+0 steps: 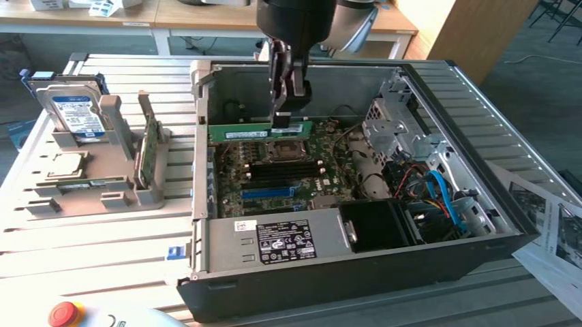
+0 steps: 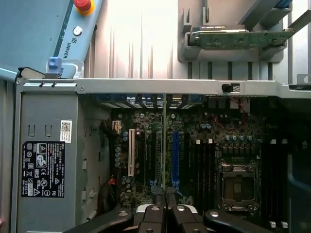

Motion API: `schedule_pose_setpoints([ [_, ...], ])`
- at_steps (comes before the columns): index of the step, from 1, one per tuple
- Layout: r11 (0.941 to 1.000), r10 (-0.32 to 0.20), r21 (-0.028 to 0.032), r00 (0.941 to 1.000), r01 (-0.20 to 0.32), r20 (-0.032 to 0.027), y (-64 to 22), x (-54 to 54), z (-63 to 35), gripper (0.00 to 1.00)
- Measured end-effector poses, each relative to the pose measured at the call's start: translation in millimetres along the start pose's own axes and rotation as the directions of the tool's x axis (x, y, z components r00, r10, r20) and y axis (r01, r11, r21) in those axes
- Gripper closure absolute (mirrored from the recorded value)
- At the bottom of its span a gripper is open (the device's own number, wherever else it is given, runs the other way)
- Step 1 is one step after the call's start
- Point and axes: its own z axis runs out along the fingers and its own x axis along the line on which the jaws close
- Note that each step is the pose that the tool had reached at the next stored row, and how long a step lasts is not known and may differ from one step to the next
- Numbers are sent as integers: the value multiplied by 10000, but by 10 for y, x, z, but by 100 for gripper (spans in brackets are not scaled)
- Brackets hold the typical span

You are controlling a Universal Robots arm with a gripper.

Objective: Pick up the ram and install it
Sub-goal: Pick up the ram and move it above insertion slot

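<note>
One red stop button (image 1: 65, 313) sits closest to the exterior camera, at roughly 7 o'clock from the open computer case (image 1: 364, 272). Just inside the case's near wall is the silver power supply (image 1: 272, 240) with its black label, and a black fan block (image 1: 382, 228) is right beside it at 3 o'clock. Some printed papers (image 1: 550, 228) lie outside the case at 4 o'clock.

Further back is the green motherboard (image 1: 232, 184) with a blue slot (image 1: 268, 193) and the processor socket (image 1: 277, 151). Over the socket's far edge the gripper (image 1: 285, 122) hangs down from 12 o'clock, fingers pinched narrow on the ram (image 1: 241, 132), gripping its top edge near the 3 o'clock end. The ram is level, running 9 to 3 above the board. Its lower edge hangs clear of the board.

In the wrist camera the gripper (image 2: 164, 199) holds the ram (image 2: 164, 145) edge-on, a thin green line just beside the blue slot (image 2: 176, 155), with the processor socket (image 2: 238, 182) well apart.

At 9 o'clock of the case, a grey holder (image 1: 136, 197) on the slatted table (image 1: 91, 245) carries a second green stick (image 1: 150, 139) on edge, a square silver chip (image 1: 64, 163) and, farthest back, a blue-labelled hard drive (image 1: 75, 112).
</note>
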Motion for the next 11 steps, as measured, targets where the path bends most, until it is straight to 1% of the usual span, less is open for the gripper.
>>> schedule_pose_setpoints([
  [11, 10000, -9, 0, 10000, 9, -1, -240, 14, -8, 88],
])
